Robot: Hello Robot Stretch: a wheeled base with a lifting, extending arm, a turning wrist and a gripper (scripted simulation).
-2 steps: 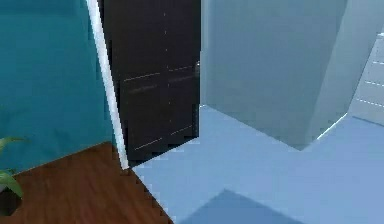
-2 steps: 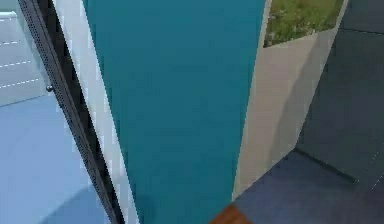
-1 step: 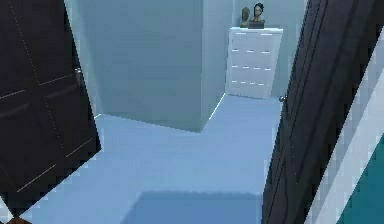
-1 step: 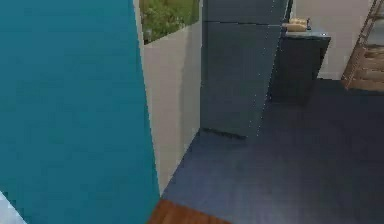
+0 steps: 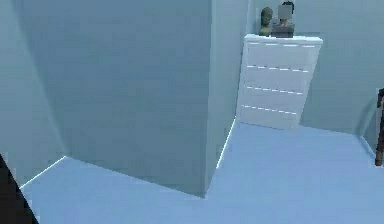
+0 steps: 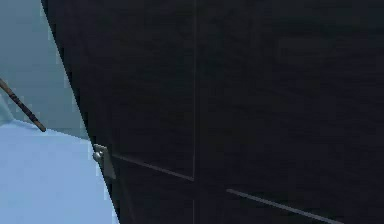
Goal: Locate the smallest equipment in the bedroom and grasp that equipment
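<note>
White dresser (image 5: 282, 80) stood against the far wall in the forward view, its four drawers (image 5: 274, 97) flush, so their contents were hidden. On top of the dresser sat two small shapes side by side: a brownish bust (image 5: 267, 18) and, just right of it, a darker lump (image 5: 287, 20) cut off by the top edge. Neither could be made out well enough to call it the equipment, and where the equipment lay could not be told, nor how it lay relative to the pincer. The pincer's state could not be told either.

Left of the dresser a blue wall (image 5: 130, 80) jutted forward and hid whatever was behind it. Right of the dresser, at the edge, a dark post (image 5: 379, 120) was cut off. Pale blue floor (image 5: 290, 170) ran in front of the dresser.

In the arm side view a large dark panel (image 6: 230, 100) stood close, with a small grey knob (image 6: 98, 155) on its left edge. A thin dark rod (image 6: 22, 105) slanted at the left, cut off by the edge.
</note>
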